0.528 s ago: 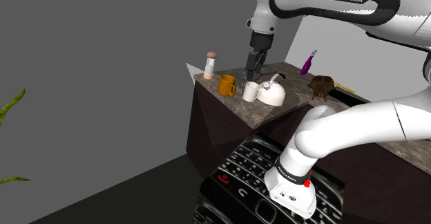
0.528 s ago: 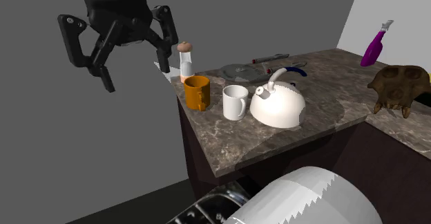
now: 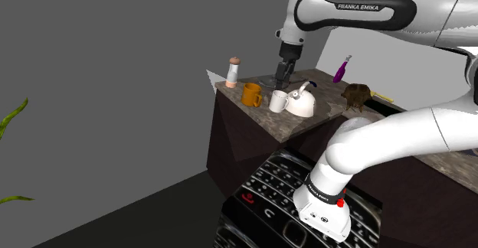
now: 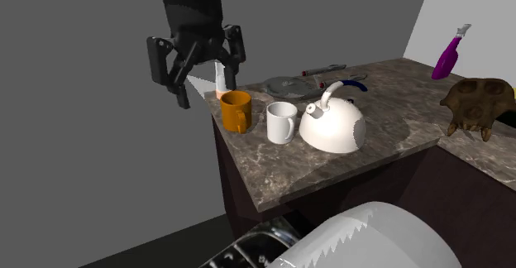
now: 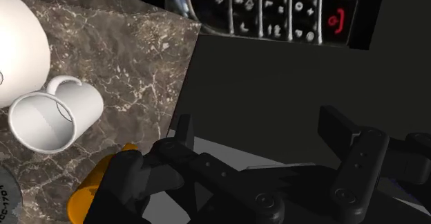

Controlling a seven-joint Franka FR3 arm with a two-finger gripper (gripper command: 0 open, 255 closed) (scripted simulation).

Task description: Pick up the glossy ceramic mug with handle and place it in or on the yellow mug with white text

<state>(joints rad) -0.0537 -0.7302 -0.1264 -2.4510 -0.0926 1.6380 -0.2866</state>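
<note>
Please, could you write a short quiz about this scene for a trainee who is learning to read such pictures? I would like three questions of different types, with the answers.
1. True or false: the gripper is shut on the white mug.
2. In the second exterior view, what stands between the orange mug and the white kettle? A) the white mug B) the purple bottle C) the shaker
3. Fill in the missing word: the white mug stands ___ on the marbled counter.

Key: 1. False: the gripper is open, above the counter's edge, and holds nothing. 2. A. 3. Upright.
</note>
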